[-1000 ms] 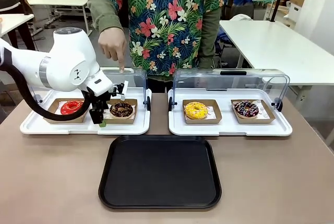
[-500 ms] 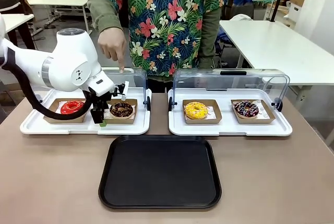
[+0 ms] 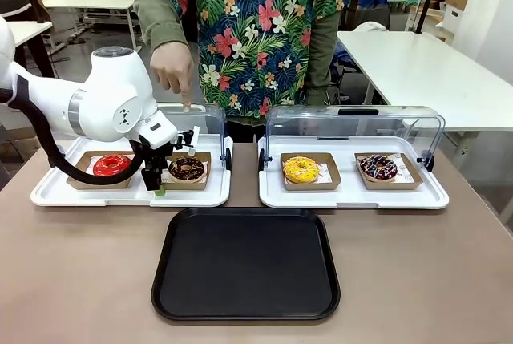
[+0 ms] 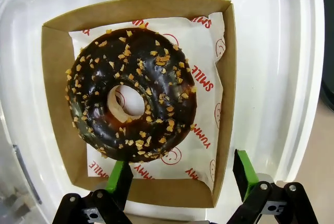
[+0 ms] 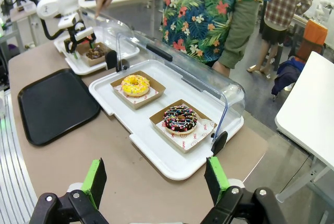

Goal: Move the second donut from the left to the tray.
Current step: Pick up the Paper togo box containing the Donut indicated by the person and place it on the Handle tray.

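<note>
Left wrist view: open left claw (image 4: 182,179) straddling holder wall (image 4: 223,104) beside the second donut from the left (image 4: 131,93), risking crushing cardboard or smearing icing.

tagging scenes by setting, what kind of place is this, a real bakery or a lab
Most likely a lab or workshop staged as a donut counter: white display trays with clear lids hold boxed donuts, but a robot arm works the table, and plain white work tables stand behind the person.
</note>
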Action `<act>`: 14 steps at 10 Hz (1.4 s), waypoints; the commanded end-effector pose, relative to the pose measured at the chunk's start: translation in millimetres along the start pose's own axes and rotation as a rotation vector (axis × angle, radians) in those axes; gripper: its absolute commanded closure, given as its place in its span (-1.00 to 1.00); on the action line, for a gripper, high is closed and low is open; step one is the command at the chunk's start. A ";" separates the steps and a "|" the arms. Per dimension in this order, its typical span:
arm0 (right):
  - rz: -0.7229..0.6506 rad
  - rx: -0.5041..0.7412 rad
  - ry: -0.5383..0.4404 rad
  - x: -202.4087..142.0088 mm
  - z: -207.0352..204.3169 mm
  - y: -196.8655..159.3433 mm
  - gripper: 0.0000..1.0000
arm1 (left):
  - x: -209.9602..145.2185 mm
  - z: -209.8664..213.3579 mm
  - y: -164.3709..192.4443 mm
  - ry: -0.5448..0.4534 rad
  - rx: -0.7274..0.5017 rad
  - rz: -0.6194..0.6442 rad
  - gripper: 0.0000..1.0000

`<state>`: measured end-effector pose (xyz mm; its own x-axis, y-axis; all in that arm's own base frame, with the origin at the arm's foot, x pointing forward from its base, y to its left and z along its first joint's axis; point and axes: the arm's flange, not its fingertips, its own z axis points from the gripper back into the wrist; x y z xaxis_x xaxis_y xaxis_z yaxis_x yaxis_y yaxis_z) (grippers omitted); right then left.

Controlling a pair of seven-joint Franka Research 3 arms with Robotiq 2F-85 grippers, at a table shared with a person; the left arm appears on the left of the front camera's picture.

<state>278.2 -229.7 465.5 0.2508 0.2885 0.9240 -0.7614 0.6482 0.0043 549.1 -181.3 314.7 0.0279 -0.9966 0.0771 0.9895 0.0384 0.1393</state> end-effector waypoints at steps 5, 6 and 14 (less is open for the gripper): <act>0.025 -0.008 -0.034 0.8 -1.3 -2.2 -1.00 | 0.6 4.1 1.6 0.052 -0.005 0.003 0.26; 0.025 -0.008 -0.034 0.8 -1.3 -2.2 -1.00 | 0.5 4.7 0.8 0.051 -0.005 0.000 1.00; 0.025 -0.008 -0.034 0.8 -1.3 -2.2 -1.00 | 0.5 4.3 0.4 0.043 -0.010 -0.025 1.00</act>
<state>278.3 -229.7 465.6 0.2507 0.2886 0.9241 -0.7614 0.6482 0.0041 547.1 -183.8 317.8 0.0108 -0.9988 0.0475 0.9912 0.0170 0.1315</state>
